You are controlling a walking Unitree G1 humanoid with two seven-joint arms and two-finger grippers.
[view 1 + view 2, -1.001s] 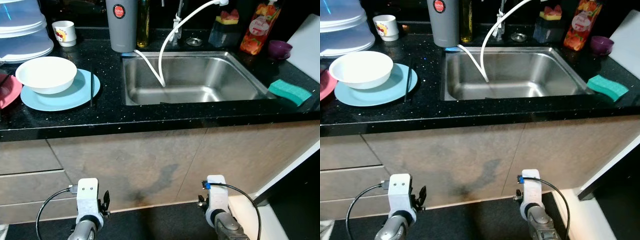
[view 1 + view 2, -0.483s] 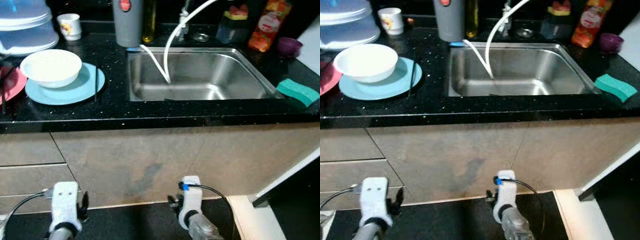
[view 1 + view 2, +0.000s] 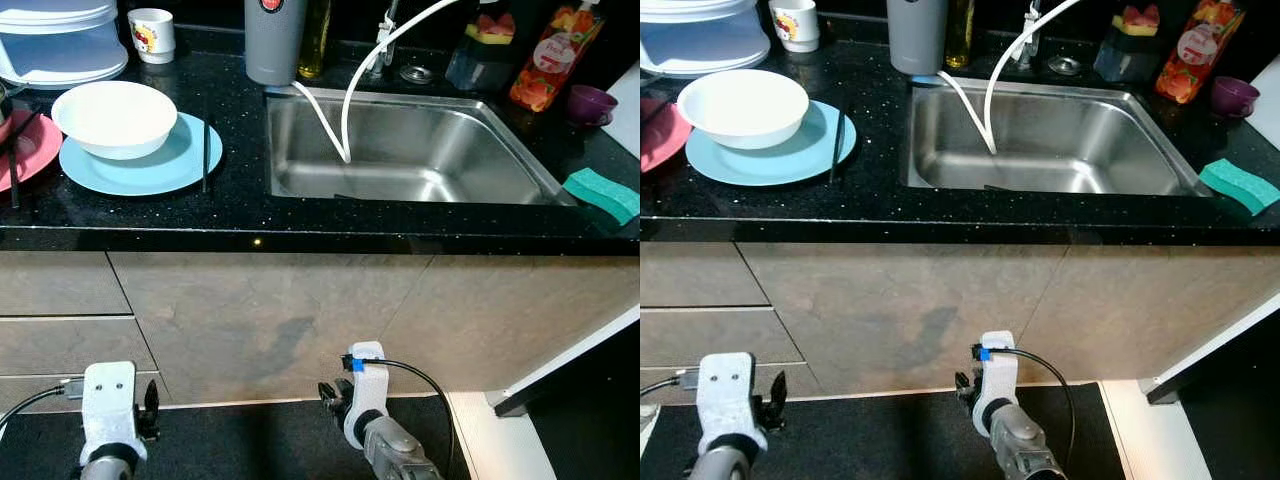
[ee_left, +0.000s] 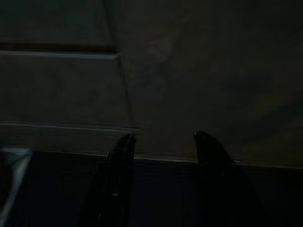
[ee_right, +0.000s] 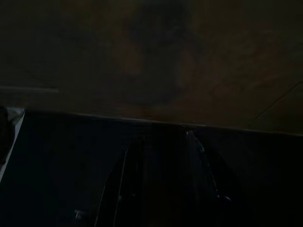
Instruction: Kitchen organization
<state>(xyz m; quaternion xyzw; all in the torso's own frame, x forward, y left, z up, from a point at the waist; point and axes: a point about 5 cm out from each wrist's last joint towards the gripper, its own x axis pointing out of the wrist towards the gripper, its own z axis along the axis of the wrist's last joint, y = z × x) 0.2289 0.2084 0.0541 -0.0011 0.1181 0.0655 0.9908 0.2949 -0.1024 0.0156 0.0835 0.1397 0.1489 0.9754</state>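
Home kitchen: steel sink (image 3: pixel 420 160) in black counter (image 3: pixel 230 215), dishes, sponge (image 3: pixel 601 193).

Beige cabinet fronts (image 3: pixel 280 320) stand above the dark floor mat (image 3: pixel 890 440).

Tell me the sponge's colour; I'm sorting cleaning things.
Teal green. The sponge lies right of the sink, clearest in the left eye view.

No legible text. Grey tumbler (image 3: pixel 274 40) has a red round label, orange bottle (image 3: pixel 556 57) a printed label, white mug (image 3: pixel 153 35) a picture; lettering too small to read.
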